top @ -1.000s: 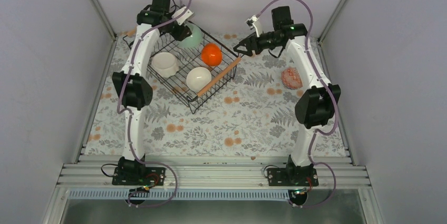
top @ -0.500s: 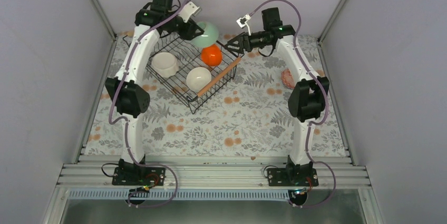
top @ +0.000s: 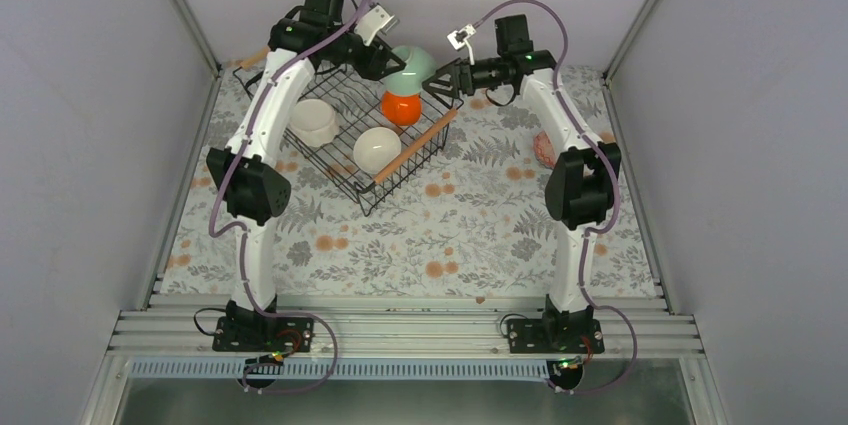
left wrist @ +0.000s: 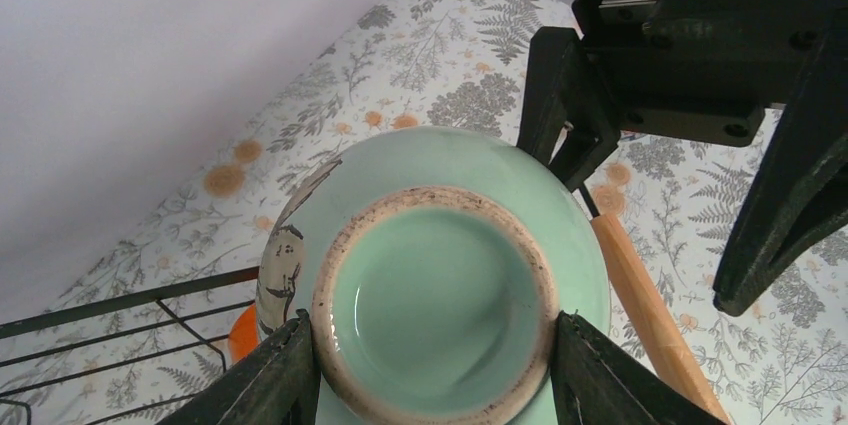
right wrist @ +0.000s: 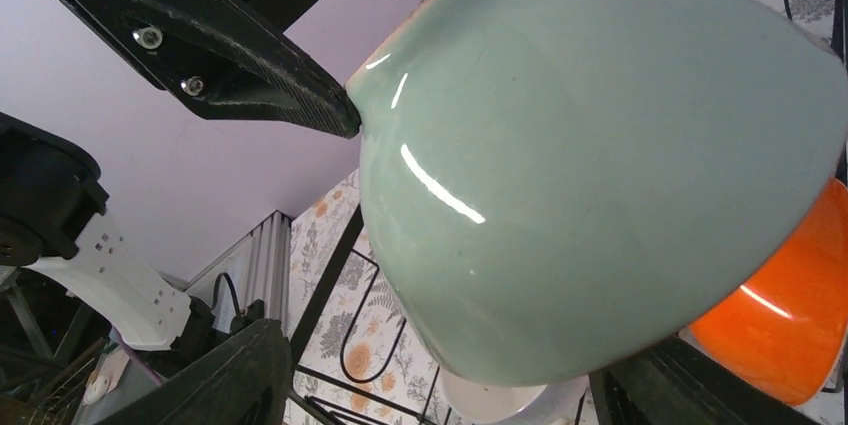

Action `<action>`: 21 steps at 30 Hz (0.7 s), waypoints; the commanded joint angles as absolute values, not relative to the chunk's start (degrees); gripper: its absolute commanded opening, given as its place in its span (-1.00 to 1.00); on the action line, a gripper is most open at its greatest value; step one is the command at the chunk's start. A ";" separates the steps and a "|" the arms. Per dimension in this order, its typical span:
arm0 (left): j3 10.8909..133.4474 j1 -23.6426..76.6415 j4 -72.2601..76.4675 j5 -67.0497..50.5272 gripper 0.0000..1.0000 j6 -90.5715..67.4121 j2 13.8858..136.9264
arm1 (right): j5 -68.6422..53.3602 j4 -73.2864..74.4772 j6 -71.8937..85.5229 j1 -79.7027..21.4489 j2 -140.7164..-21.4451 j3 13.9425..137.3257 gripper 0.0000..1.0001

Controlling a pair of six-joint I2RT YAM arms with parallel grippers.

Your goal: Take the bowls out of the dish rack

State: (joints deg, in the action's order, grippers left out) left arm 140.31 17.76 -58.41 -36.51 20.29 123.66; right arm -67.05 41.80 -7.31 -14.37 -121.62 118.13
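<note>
Clamped by its foot ring in the left hand [top: 388, 60], the pale green round ceramic bowl [top: 413, 64] hangs over the black wire dish rack [top: 324, 170] at its far corner, directly before the right hand [top: 437, 85], whose fingers are spread apart.

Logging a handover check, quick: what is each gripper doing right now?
Left gripper: shut on the pale green bowl.
Right gripper: open, holding nothing.
</note>
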 commanded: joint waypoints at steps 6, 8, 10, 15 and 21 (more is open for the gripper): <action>140.88 18.06 -54.66 -43.84 -0.57 18.36 122.23 | -76.04 30.94 -0.02 -14.93 -121.64 114.44 0.10; 140.51 18.10 -54.39 -45.35 -0.57 17.86 122.57 | -76.84 26.78 2.68 -14.92 -120.14 112.22 0.02; 140.21 18.36 -54.25 -46.88 -0.57 17.49 122.96 | -77.31 21.24 5.99 -14.93 -118.67 109.10 0.00; 138.65 18.90 -53.53 -48.79 -0.57 16.86 123.48 | -77.87 11.52 11.64 -14.85 -116.94 105.42 -0.30; 135.45 18.84 -54.02 -49.11 -0.57 18.20 123.72 | -79.06 6.57 14.86 -14.86 -115.28 102.50 -0.34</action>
